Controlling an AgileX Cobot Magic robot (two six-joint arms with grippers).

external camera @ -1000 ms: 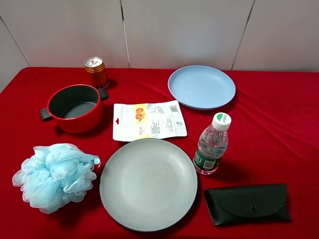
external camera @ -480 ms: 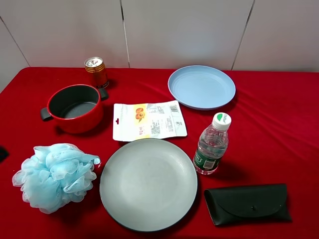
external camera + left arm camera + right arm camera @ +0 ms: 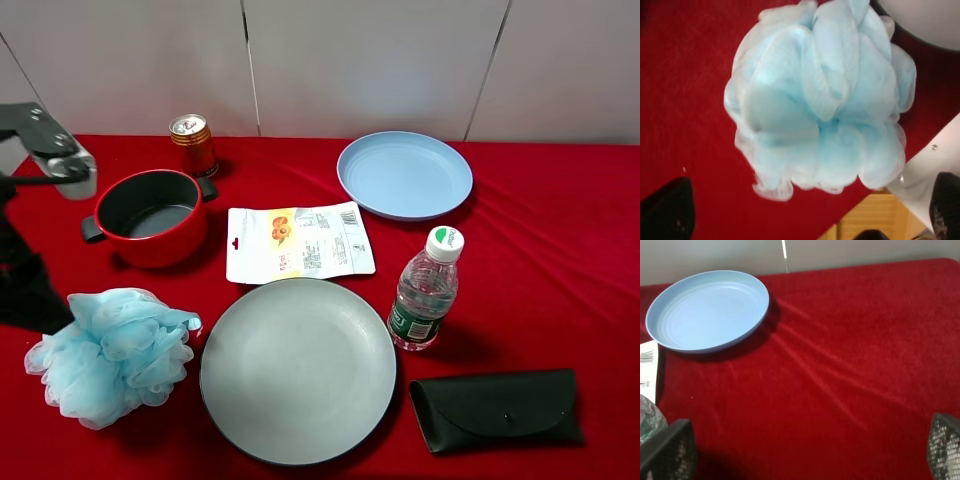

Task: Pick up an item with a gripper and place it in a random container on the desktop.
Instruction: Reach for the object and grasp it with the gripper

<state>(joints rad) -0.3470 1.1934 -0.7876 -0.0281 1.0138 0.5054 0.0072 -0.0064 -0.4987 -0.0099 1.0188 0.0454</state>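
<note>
The fluffy light-blue bath pouf (image 3: 112, 355) lies on the red-clothed desktop (image 3: 560, 250) at the front left. The small red pot (image 3: 160, 245) with a dark grey inside stands behind it, empty. My left gripper (image 3: 30, 295) has come in from the left edge and hangs over the pouf's left side. In the left wrist view the pouf (image 3: 820, 95) fills the middle, and the left gripper (image 3: 807, 212) is open with its fingertips (image 3: 665, 212) wide apart. My right gripper (image 3: 805, 450) is open and empty over bare cloth. It is out of the exterior view.
A grey plate (image 3: 298, 370) lies right of the pouf. A white snack pouch (image 3: 298, 242), a water bottle (image 3: 425, 290), a black glasses case (image 3: 497, 408), a gold can (image 3: 193, 145) and a light-blue plate (image 3: 404, 175) are also on the cloth. The plate also shows in the right wrist view (image 3: 707, 310).
My left arm, out of view a second ago, has swung in from the left edge to above the pouf. The objects have not moved.
</note>
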